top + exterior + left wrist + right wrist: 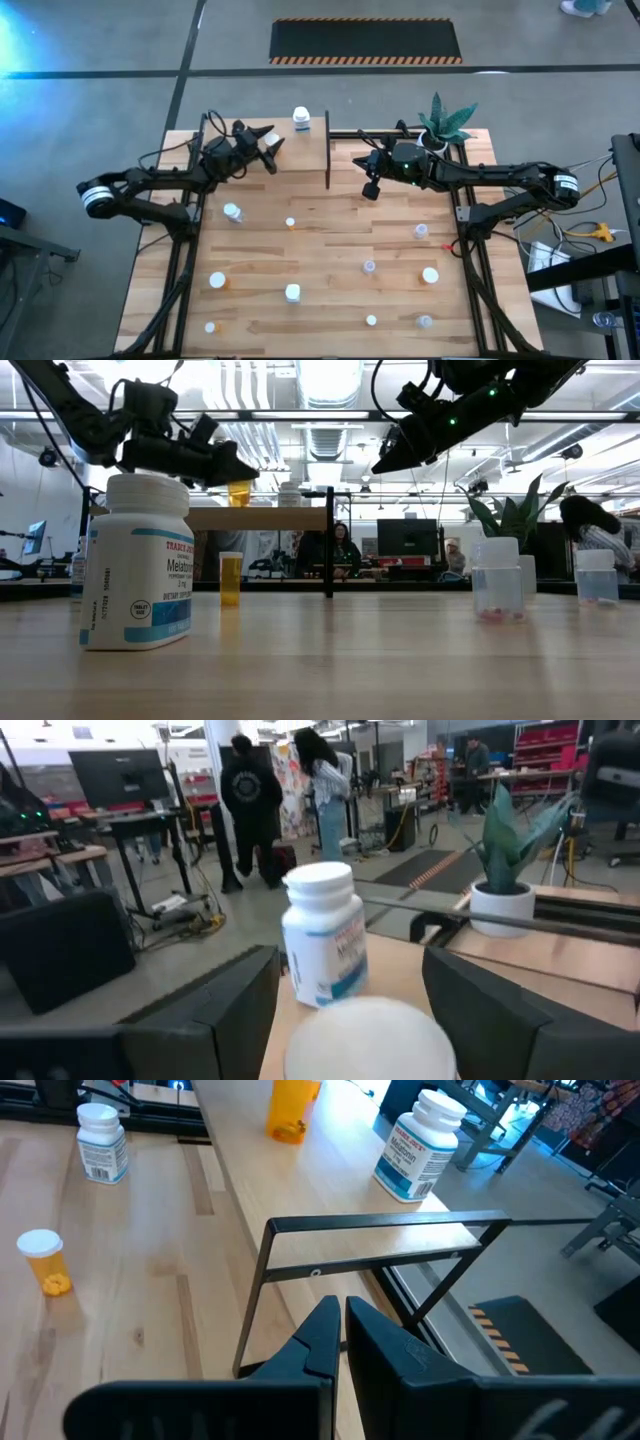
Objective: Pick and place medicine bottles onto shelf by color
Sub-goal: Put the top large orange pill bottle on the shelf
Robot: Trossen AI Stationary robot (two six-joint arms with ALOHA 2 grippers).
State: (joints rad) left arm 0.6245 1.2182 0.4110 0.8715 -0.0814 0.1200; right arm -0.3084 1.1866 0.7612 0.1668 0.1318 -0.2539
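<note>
My left pincer (272,152) is over the middle of the shelf (305,160), at the back edge of the surface (320,250). It is part open around an orange bottle (240,492). In the left wrist view the bottle's white cap (370,1040) fills the gap, with a finger to either side of it. From the low view the bottle stands upright below my fingertips, with its base on the shelf board.

Straight ahead of this pincer a white bottle (301,119) stands upright on the same shelf. It is near the back edge, on my side of the dark divider (327,150) and apart from the orange bottle.

My right pincer (371,190) has its fingers pressed together and holds nothing. It hangs in the air just on the other side of the divider, above the back part of the surface and near the plant (445,122) at the back right corner.

The remaining bottles (292,292) stand scattered over the middle and front of the surface, well apart from both pincers. One orange one (45,1260) stands below the shelf's left side.
</note>
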